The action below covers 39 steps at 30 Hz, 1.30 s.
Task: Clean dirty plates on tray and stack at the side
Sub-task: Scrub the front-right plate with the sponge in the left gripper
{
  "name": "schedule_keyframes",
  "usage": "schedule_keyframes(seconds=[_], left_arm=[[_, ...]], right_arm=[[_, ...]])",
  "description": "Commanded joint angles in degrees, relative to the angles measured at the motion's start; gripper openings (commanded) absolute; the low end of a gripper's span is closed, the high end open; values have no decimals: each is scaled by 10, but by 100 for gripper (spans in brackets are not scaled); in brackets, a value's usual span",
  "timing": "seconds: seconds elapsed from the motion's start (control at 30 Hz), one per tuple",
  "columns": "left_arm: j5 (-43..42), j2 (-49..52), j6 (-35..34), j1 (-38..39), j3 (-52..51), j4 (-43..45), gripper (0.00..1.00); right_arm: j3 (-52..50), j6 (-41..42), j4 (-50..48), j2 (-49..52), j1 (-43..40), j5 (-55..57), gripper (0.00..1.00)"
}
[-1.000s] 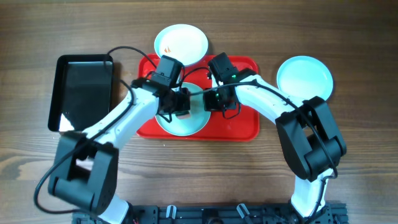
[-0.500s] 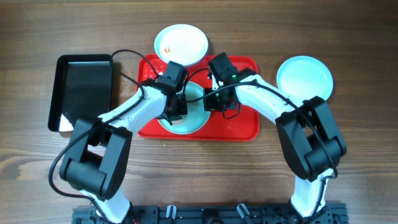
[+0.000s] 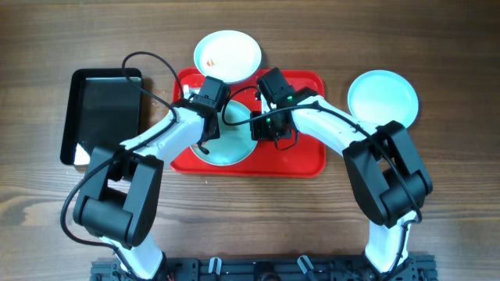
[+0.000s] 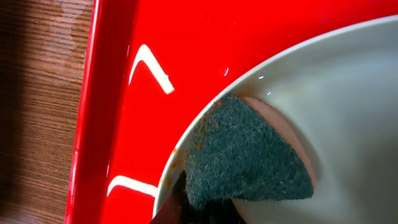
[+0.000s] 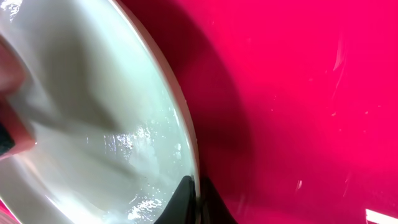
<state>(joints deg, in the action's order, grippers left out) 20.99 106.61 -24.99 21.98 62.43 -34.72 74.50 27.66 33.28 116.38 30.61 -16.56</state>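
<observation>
A pale plate [image 3: 234, 139] lies on the red tray [image 3: 301, 152]. My left gripper [image 3: 206, 129] is shut on a dark green sponge [image 4: 249, 155], which is pressed on the plate's [image 4: 354, 118] inner left rim beside faint orange smears. The plate's right rim [image 5: 186, 137] is pinched by my right gripper [image 3: 262, 129], whose fingertips [image 5: 183, 202] straddle it; the plate's wet inside [image 5: 93, 81] glistens. A second plate [image 3: 227, 55] with orange marks overlaps the tray's far edge. Off the tray on the right sits a third, clean plate [image 3: 383, 97].
A black glossy tray [image 3: 105, 117] rests on the wooden table [image 3: 437, 195] left of the red tray, with something white at its near corner. Bare red tray floor [image 5: 298, 93] stretches right of the held plate. Cables loop above both wrists.
My left gripper has swept the sponge from the plate's middle to its left rim. The right gripper has kept its pinch on the right rim, shifting slightly left.
</observation>
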Motion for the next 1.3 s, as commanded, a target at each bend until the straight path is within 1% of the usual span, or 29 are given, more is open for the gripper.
schedule_keyframes(seconds=[0.0, 0.13, 0.23, 0.27, 0.3, 0.37, 0.4, 0.43, 0.5, 0.53, 0.6, 0.7, 0.83, 0.97, 1.13, 1.17, 1.23, 1.27], left_arm=[[126, -30, -10, -38, 7, -6, 4], [93, -89, -10, -38, 7, -2, 4], [29, -106, -10, -38, 7, -4, 4], [-4, -106, -10, -38, 7, -7, 4], [-61, -106, -10, -38, 7, -11, 4], [-141, -106, -10, -38, 7, -11, 4], [-218, -106, -9, -38, 7, -11, 4], [-273, -106, -7, -38, 7, -13, 4], [-351, -106, -8, -37, 7, -30, 4], [-367, -106, -8, -33, 5, -43, 4], [-366, -103, -8, -23, 0, -54, 4], [-340, -93, -8, -14, -30, -27, 4], [-243, -66, -8, -16, -45, -24, 4], [-165, -53, -8, -16, -45, -21, 4], [-164, -25, -7, -16, -45, -2, 4], [-146, -15, -7, -17, -45, 5, 4], [-33, -10, -8, -17, -45, 10, 4], [44, -12, -8, -17, -45, 14, 4]], right_arm=[[-26, -7, 30, 28, -16, 83, 4], [-26, -7, 30, 28, -16, 83, 4], [-26, -7, 30, 28, -16, 82, 4], [-26, -7, 30, 28, -16, 82, 4], [-26, -6, 30, 28, -16, 82, 4], [-26, -7, 30, 28, -16, 82, 4], [-26, -7, 30, 28, -16, 82, 4], [-26, -7, 30, 28, -16, 82, 4], [-26, -7, 30, 28, -16, 82, 4], [-26, -7, 30, 28, -16, 82, 4], [-26, -7, 30, 28, -16, 82, 4], [-26, -7, 30, 28, -16, 82, 4], [-26, -7, 30, 28, -16, 82, 4], [-26, -7, 30, 28, -16, 83, 4], [-26, -7, 30, 28, -16, 82, 4], [-26, -7, 30, 28, -16, 82, 4], [-26, -7, 31, 28, -16, 82, 4], [-26, -7, 30, 28, -16, 82, 4]])
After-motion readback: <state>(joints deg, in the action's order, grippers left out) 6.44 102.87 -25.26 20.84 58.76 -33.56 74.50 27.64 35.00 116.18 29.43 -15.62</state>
